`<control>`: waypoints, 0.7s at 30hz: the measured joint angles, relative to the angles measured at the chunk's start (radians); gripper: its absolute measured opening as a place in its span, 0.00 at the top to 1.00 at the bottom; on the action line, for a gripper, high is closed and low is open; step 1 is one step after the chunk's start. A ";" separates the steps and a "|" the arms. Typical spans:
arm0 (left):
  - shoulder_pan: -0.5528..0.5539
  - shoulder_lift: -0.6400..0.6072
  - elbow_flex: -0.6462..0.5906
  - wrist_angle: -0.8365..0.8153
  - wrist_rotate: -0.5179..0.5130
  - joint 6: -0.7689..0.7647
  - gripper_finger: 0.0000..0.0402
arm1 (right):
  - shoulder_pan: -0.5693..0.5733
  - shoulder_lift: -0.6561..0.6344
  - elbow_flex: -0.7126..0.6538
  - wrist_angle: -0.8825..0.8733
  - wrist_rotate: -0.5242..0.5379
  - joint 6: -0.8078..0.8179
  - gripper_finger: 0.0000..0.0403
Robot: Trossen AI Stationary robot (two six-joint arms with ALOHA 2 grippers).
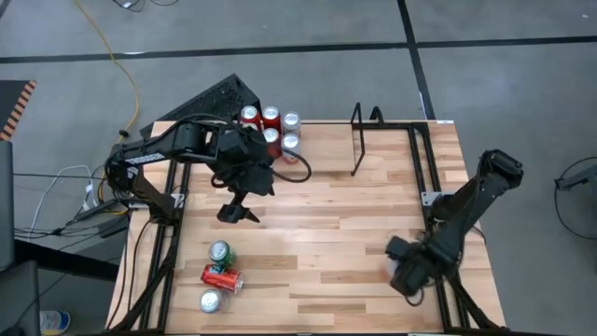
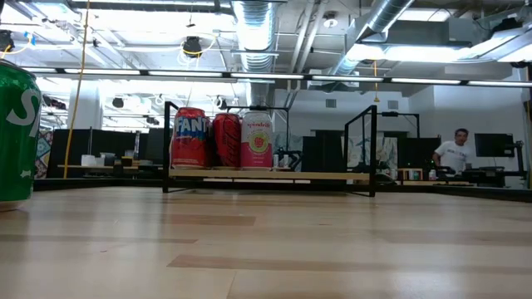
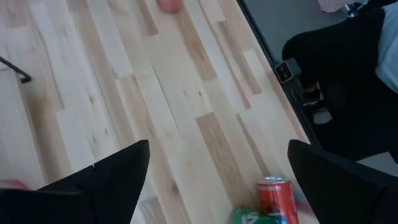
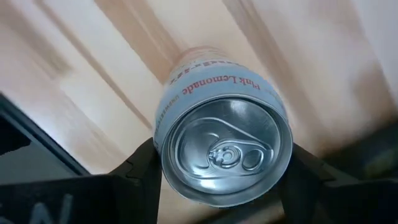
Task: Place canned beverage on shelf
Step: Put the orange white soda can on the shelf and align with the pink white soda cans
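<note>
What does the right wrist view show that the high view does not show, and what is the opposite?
Only the right wrist view shows the pink lemonade can between the right gripper fingers. Only the high view shows the left gripper open above the table, five cans on the shelf, and three cans near the front left corner. Both show the wooden table.
</note>
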 joint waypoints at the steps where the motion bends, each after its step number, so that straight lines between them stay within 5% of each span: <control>1: -0.001 -0.001 0.000 -0.005 0.000 -0.002 0.09 | -0.022 0.000 0.000 0.019 0.023 -0.068 0.45; 10: -0.025 -0.026 0.000 -0.061 0.004 -0.006 0.09 | -0.217 0.007 0.003 0.169 0.062 -0.681 0.45; 21: -0.104 -0.134 0.000 -0.061 0.008 -0.015 0.09 | -0.438 0.126 0.152 0.132 0.053 -1.300 0.45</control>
